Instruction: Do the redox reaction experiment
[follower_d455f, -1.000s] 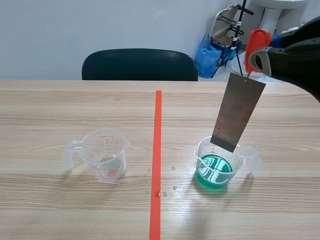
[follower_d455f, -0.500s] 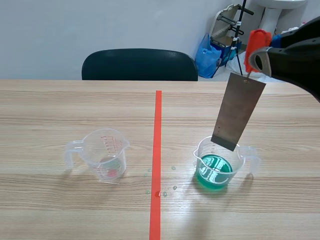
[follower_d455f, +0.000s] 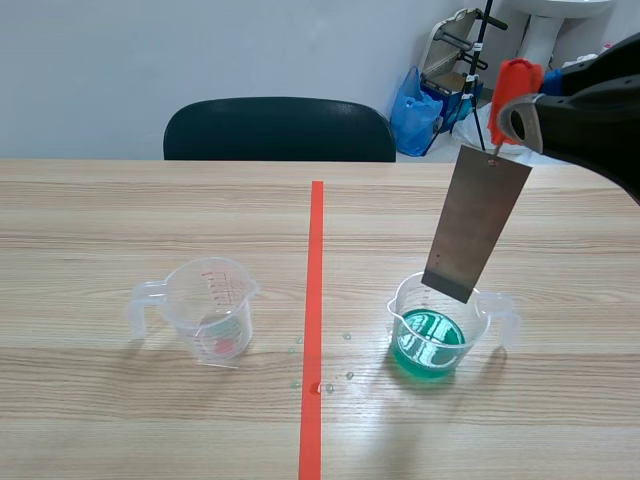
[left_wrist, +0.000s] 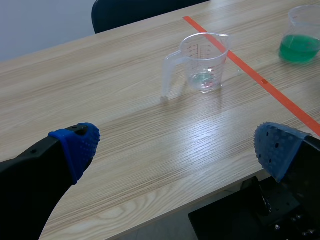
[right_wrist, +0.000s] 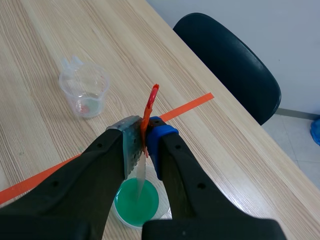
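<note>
Right tool (right_wrist: 145, 144): raised above the right half of the surface, its two fingers pressed together on the orange-red clip (right_wrist: 150, 101). One pad shows grey and the other blue.
Orange-red clip: held upright between the right tool's fingers, its upper end standing clear above them. In the scene view it shows at the end of the black arm.
Metal plate (follower_d455f: 475, 225): a flat grey rectangle hanging from the clip, tilted so that its lower end leans toward the tape line. Its lower edge overlaps the rim of the green-liquid beaker, with the liquid surface lower down. Whether the edge sits inside the mouth cannot be told.
Green-liquid beaker (follower_d455f: 430, 345): a clear handled measuring cup standing upright on the surface, right of the tape line and directly under the plate. It is about a third full of green liquid.
Clear beaker (follower_d455f: 210, 305): a second handled measuring cup with red markings, upright, left of the tape line and well apart from the first.
Left tool (left_wrist: 175, 150): jaws spread wide and holding nothing, over the near edge of the surface, with the clear beaker ahead of it.
Surface (follower_d455f: 150, 200): light wood grain.
Tape line (follower_d455f: 315, 300): an orange-red mark running away from the robot between the two beakers.
Droplets (follower_d455f: 330, 385): a few small beads of liquid beside the tape line, near the green-liquid beaker.
Chair (follower_d455f: 280, 128): dark backrest beyond the far edge of the surface.
</note>
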